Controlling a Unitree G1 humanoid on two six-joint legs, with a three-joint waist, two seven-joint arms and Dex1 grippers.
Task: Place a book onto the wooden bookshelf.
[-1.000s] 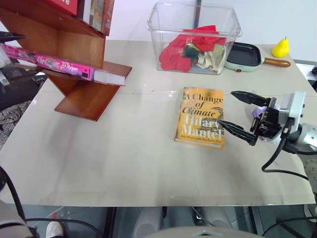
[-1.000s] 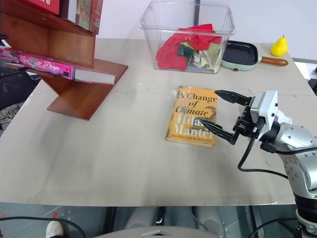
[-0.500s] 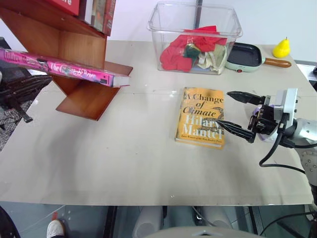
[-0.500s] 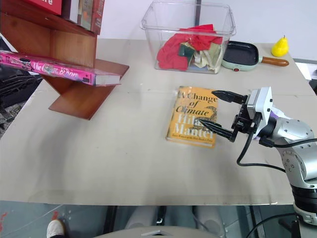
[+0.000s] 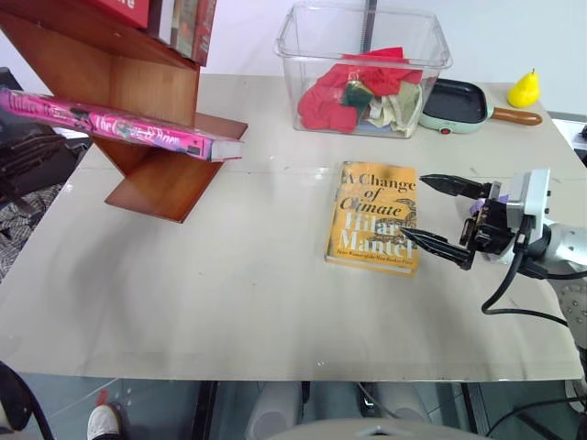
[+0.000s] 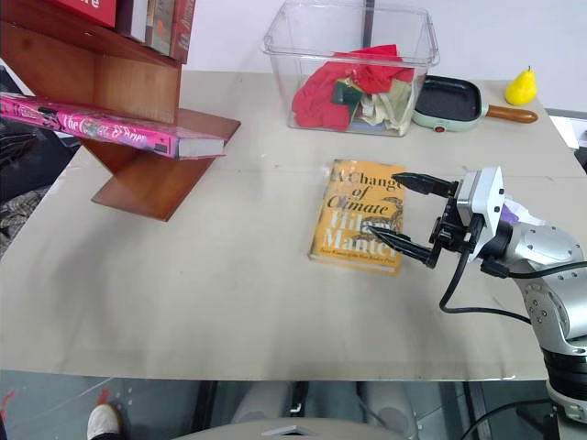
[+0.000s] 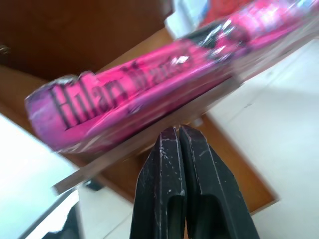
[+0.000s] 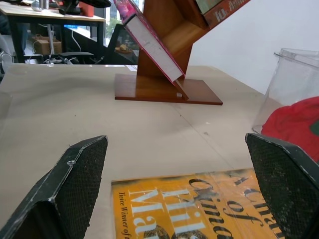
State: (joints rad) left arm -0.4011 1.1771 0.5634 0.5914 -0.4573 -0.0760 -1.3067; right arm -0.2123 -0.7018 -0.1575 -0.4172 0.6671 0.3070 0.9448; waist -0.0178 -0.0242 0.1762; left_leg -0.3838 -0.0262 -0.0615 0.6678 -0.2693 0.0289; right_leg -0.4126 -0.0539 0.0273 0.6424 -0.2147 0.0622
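Pink book (image 5: 128, 129) is lying flat on a slanted board of the shelf (image 5: 138, 82), spine outward, its end sticking out past the board edge. L gripper (image 7: 179, 144) is pinched closed w/ nothing in it, just beside the book. R gripper (image 5: 443, 215) is hovering wide apart, empty, over the yellow book (image 5: 371, 216) on the table (image 5: 229, 293)

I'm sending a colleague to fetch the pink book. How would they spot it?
Find the wooden bookshelf at the table's far left corner. The book lies flat on its lower slanted board, jutting out sideways. It is magenta-pink, unlike the yellow-orange book lying mid-table.
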